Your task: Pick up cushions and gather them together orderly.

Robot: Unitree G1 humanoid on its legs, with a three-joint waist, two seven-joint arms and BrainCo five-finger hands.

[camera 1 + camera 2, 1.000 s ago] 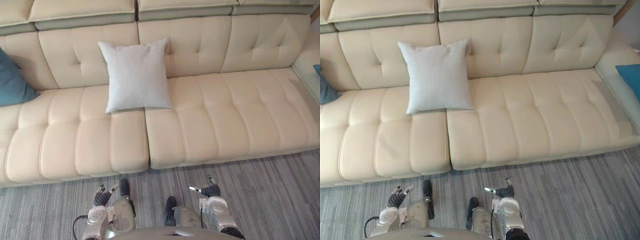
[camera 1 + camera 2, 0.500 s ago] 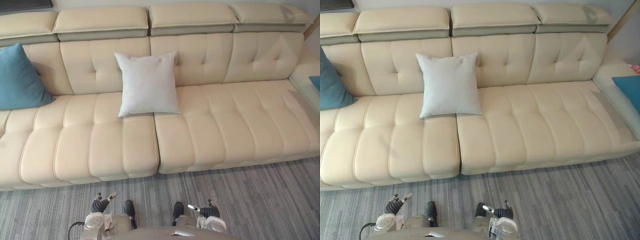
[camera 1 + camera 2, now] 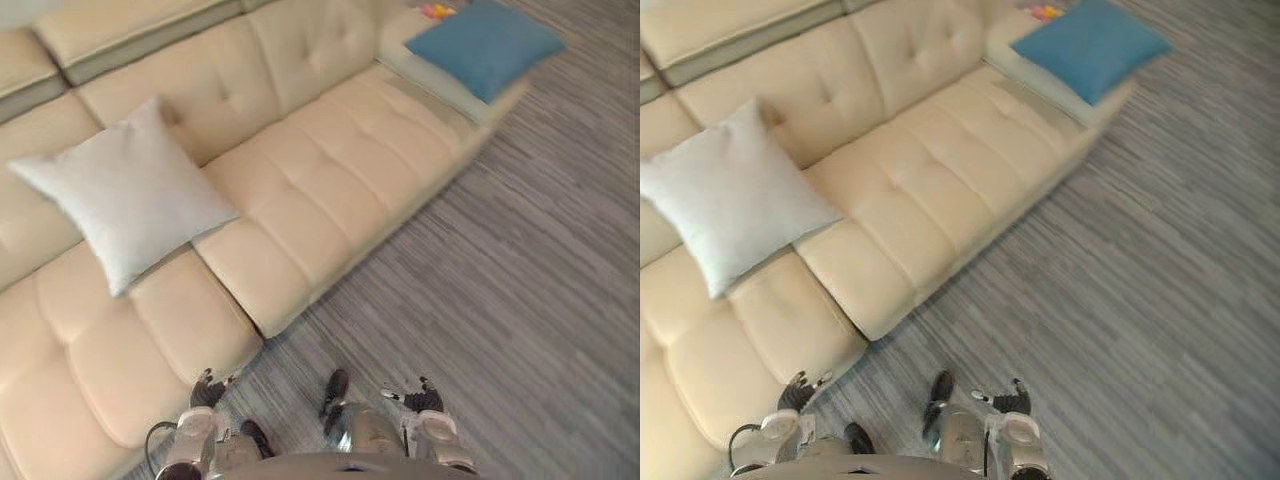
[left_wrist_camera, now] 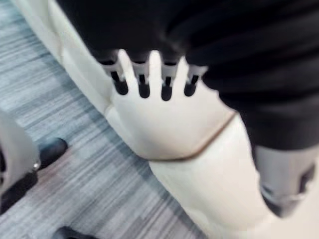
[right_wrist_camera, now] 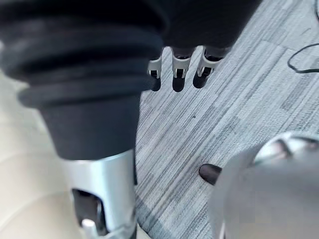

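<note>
A light grey square cushion (image 3: 125, 205) leans against the backrest of the cream sofa (image 3: 330, 160), left of middle. A blue cushion (image 3: 485, 45) lies flat on the sofa's far right end section. My left hand (image 3: 207, 390) hangs low by the sofa's front edge, fingers (image 4: 142, 82) relaxed and holding nothing. Over the carpet hangs my right hand (image 3: 420, 398), its fingers (image 5: 177, 69) also loose and empty. Both hands are far from either cushion.
Grey striped carpet (image 3: 520, 280) spreads to the right of the sofa and in front of it. Small colourful items (image 3: 437, 10) lie beside the blue cushion at the sofa's end. The sofa's front edge runs diagonally across the view.
The whole picture has swung to the right, so the camera moved: the blue cushion on the sofa's end is now in full view and the teal one at the left is gone. Both hands still hang low.
</note>
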